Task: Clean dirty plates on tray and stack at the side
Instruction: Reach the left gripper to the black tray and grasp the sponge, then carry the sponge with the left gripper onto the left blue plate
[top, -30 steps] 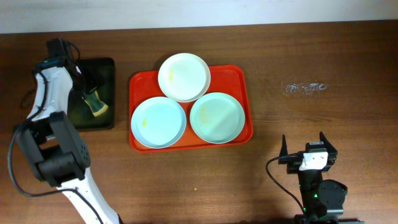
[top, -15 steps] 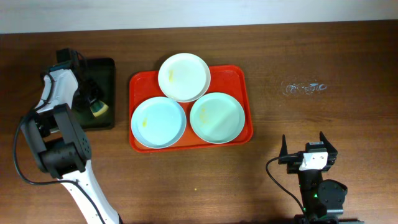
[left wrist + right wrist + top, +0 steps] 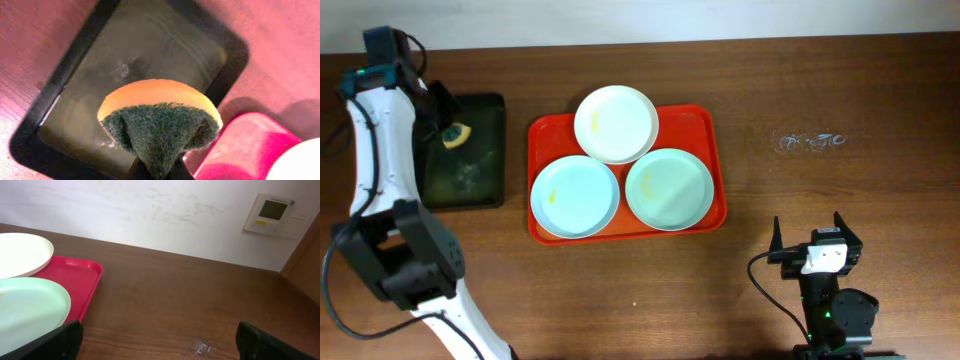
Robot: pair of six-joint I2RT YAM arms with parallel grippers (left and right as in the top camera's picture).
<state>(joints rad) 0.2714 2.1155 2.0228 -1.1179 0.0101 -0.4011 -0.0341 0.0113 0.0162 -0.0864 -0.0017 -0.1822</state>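
Around the tray (image 3: 698, 122): just left of it a black tray (image 3: 470, 178) is parked on the desk (image 3: 620, 300), wet-looking inside. A sponge (image 3: 159, 120), yellow on top with a green scrub side, is pinched tight in the left fingers (image 3: 442, 115). It's held in the air over the black tray's far end, so also left of the tray. A whitish smudge (image 3: 810, 141) can be seen on the wood off to the tray's right. The right fingers (image 3: 60, 340) are spread wide, parked to the near right of the tray and well apart from it.

The plates are left fully exposed from above, all three sat on the tray. The cream plate (image 3: 615, 123) is hung over the far rim. The left mint plate (image 3: 575, 196) and right mint plate (image 3: 669, 188) are set side by side nearer, with the cream plate's edge met by both. A yellowish smear can be made out on the left mint plate, with fainter ones on the other two.
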